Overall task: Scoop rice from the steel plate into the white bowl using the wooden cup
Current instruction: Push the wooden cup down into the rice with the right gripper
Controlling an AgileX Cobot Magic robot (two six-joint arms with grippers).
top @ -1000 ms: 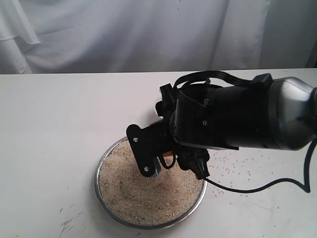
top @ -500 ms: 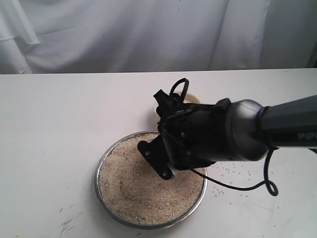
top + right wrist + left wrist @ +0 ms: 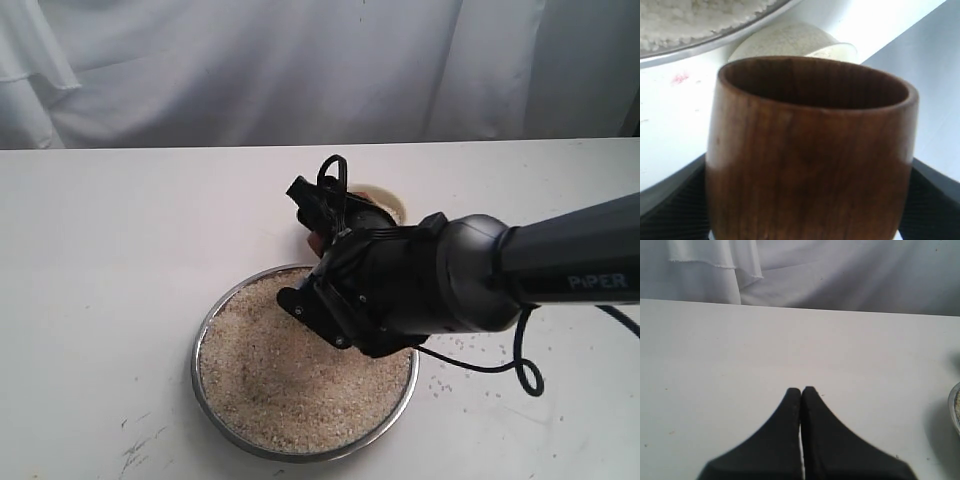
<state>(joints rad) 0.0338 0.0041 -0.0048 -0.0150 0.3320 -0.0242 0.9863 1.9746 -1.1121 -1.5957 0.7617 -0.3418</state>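
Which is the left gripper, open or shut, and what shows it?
Shut: the left gripper has its black fingers pressed together along their inner edges, nothing between them, above the white table.

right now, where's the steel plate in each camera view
Exterior view: the steel plate sits low and centre on the table.
Left wrist view: only a sliver of its rim, at the very edge of the picture.
Right wrist view: its rim and the rice show beyond the wooden cup, beside the white bowl.
Shared landmark: the white table.
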